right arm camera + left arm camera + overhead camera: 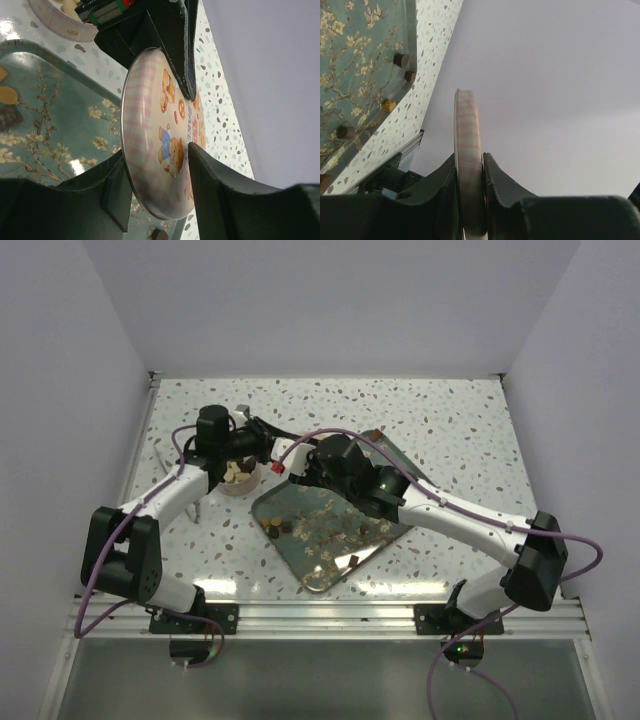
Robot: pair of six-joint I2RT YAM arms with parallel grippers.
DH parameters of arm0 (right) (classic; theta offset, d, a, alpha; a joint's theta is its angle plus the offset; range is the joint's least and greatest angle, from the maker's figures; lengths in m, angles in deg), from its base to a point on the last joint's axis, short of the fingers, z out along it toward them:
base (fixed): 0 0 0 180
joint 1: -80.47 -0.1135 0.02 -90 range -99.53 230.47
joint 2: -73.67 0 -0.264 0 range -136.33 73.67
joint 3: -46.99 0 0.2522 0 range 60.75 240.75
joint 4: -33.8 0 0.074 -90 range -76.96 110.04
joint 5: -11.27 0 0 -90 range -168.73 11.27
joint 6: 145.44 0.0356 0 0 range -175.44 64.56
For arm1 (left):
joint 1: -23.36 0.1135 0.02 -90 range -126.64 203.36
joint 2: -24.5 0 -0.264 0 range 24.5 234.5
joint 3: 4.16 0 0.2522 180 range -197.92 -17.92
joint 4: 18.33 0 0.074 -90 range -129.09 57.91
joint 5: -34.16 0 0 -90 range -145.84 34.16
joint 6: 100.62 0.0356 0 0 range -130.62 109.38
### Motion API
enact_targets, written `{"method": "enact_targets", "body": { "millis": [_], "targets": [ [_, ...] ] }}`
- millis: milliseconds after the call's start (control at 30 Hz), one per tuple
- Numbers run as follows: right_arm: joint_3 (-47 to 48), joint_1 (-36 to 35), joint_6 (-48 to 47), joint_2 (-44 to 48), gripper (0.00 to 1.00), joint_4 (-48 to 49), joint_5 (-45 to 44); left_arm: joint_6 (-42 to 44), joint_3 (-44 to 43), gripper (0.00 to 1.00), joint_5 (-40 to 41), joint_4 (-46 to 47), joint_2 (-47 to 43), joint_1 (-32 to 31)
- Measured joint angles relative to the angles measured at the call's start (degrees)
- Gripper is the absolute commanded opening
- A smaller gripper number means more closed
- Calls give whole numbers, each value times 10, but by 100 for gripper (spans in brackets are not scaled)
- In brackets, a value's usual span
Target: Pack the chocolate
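Observation:
A round tin lid (160, 135), pink plaid with cartoon bears, is held on edge above the tray. My left gripper (469, 156) is shut on its rim (468, 130); its black fingers (165, 45) show at the lid's top in the right wrist view. My right gripper (155, 150) is opening around the lid's lower part, one finger on the printed face, the other on the back. Chocolate pieces (320, 530) lie scattered on the blossom-patterned tray (392, 468). More chocolate fills a small round tin (238, 478) left of the tray. Both grippers (262, 450) (300, 468) meet beside that tin.
The tray (360, 60) (60, 100) lies on a speckled tabletop with white walls on three sides. Several brown pieces (400, 60) sit near the tray's rim. The tin's rim (60, 22) is just beyond the lid. A thin metal item (162, 454) lies left of the left arm.

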Motion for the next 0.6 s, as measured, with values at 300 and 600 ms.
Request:
{"method": "enact_targets", "body": {
  "millis": [300,600],
  "targets": [
    [-76,-6,-17,62,69,30,-39,-69,70,0,-6,148,0,3],
    [-99,-2,21,137,74,59,-87,-93,92,0,-1,266,21,37]
  ]
}}
